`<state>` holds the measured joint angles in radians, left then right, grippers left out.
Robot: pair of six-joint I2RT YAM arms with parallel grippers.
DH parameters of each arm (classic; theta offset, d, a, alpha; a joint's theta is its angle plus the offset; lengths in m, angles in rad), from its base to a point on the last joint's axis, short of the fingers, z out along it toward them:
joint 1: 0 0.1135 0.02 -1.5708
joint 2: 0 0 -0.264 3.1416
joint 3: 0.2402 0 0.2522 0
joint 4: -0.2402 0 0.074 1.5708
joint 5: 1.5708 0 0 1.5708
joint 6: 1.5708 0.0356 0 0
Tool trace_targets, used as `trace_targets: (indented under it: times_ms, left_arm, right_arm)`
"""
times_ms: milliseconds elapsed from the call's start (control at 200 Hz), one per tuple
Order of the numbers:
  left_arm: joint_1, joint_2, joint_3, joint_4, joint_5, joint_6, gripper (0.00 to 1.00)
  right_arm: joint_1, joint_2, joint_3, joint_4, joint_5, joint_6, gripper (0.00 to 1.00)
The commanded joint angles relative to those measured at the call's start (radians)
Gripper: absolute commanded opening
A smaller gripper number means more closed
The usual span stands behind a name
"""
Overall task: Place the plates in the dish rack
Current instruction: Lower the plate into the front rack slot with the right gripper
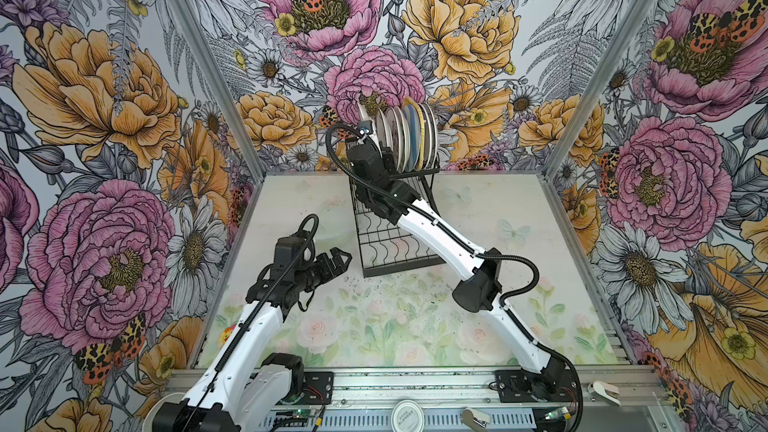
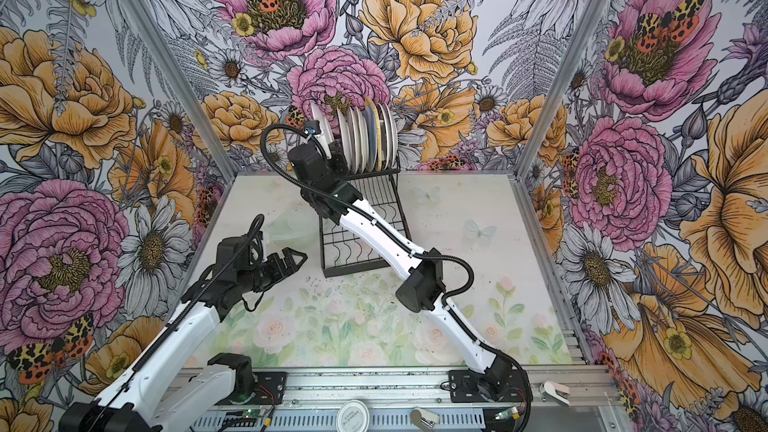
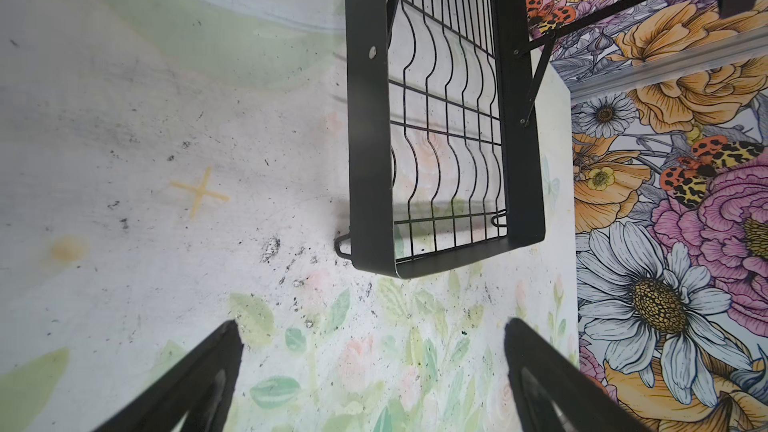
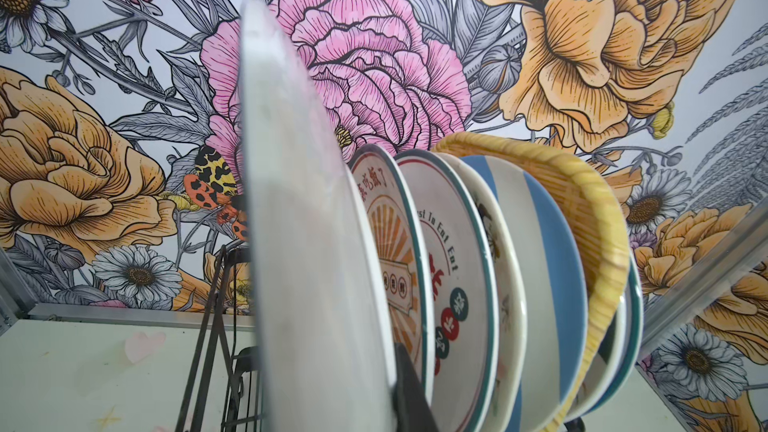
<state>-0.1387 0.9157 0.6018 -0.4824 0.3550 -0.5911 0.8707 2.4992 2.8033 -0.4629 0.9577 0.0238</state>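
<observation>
**Right wrist view: a white plate point(image 4: 307, 222) clamped in the right gripper point(image 1: 367, 137), at the end of the row**

This view is partly filled by the white plate. It stands on its edge and rises from between the gripper's fingers, and one black finger point(image 4: 409, 388) shows against its face. The jaws are pressed together on the lower rim of this plate. In both top views the plate is at the left end of the row. It leans a little to the left and reaches higher than its neighbours. Whether its lower rim sits in a slot I cannot tell, because the gripper covers that place.

Just beside it the other plates point(image 1: 409, 135) stand upright in the raised upper tier of the dish rack point(image 1: 388, 243), close one behind another. I can see a sunburst plate point(image 4: 392, 243), a plate with red characters point(image 4: 453, 284), a blue-striped plate point(image 4: 548, 268) and a yellow woven plate point(image 4: 590, 209). A teal-rimmed plate point(image 4: 635, 326) comes last.

The rack stands at the back of the table point(image 1: 498, 284), near the flowered wall. The left gripper point(image 1: 340, 258) hangs low over the table near the front left corner of the rack, not touching it. Its jaws are spread wide, and in the left wrist view only the table top shows between the two fingers point(image 3: 216, 359). A small round white lid point(image 1: 408, 415) lies at the front edge, well apart from the rack.
</observation>
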Motion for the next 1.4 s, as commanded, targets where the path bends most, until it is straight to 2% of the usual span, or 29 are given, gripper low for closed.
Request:
trace_targets:
  times_ms: [0,525,1396]
  left_arm:
    - [0.013,-0.021,-0.011,0.002,0.018,0.018,0.99]
    - [0.026,-0.026,-0.026,0.002,0.022,0.017,0.99]
    - [0.044,-0.032,-0.035,0.009,0.033,0.02,0.99]
  right_arm:
    - [-0.014,0.021,0.033,0.083,0.032,-0.014,0.0]
    - [-0.042,0.044,0.013,0.089,0.046,0.009,0.0]
    - [-0.065,-0.033,-0.003,0.102,0.008,0.0,0.0]
